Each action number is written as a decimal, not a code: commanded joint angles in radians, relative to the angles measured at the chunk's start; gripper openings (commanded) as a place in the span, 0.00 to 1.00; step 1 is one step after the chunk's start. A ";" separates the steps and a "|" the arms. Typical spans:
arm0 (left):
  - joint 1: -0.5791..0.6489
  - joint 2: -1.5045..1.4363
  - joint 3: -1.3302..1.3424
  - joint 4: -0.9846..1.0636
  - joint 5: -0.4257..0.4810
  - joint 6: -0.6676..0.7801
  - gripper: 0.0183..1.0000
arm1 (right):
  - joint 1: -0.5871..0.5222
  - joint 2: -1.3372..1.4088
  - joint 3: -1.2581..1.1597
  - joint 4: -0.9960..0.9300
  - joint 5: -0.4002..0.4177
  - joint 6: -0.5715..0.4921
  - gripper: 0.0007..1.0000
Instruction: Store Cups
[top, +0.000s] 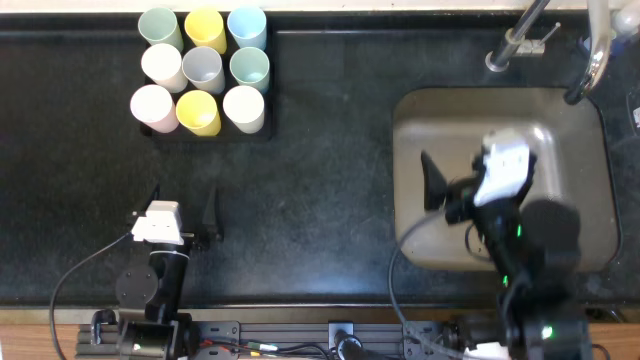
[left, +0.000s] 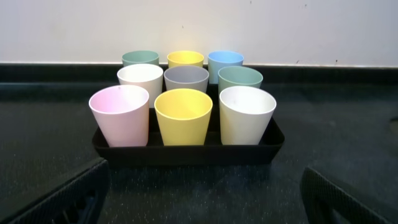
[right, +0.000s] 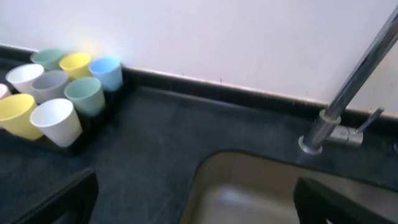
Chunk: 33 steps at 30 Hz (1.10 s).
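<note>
Several pastel cups stand upright in three rows in a black tray at the back left of the dark counter; a yellow cup is in the front row. In the left wrist view the tray sits straight ahead, with a pink cup, a yellow cup and a white cup nearest. My left gripper hovers open and empty in front of the tray, well short of it. My right gripper is open and empty over the sink, with the cups far off.
A steel sink is set into the counter at the right, with a faucet behind it. A wall runs along the back. Bare counter lies between the tray and the sink.
</note>
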 joint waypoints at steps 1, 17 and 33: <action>0.005 -0.006 -0.001 -0.003 0.013 0.018 1.00 | -0.008 -0.170 -0.217 0.169 -0.036 -0.005 1.00; 0.005 -0.006 -0.001 -0.003 0.013 0.018 1.00 | -0.008 -0.483 -0.714 0.778 0.043 -0.007 1.00; 0.005 -0.006 -0.001 -0.003 0.013 0.018 1.00 | -0.005 -0.591 -0.747 0.438 0.077 -0.006 1.00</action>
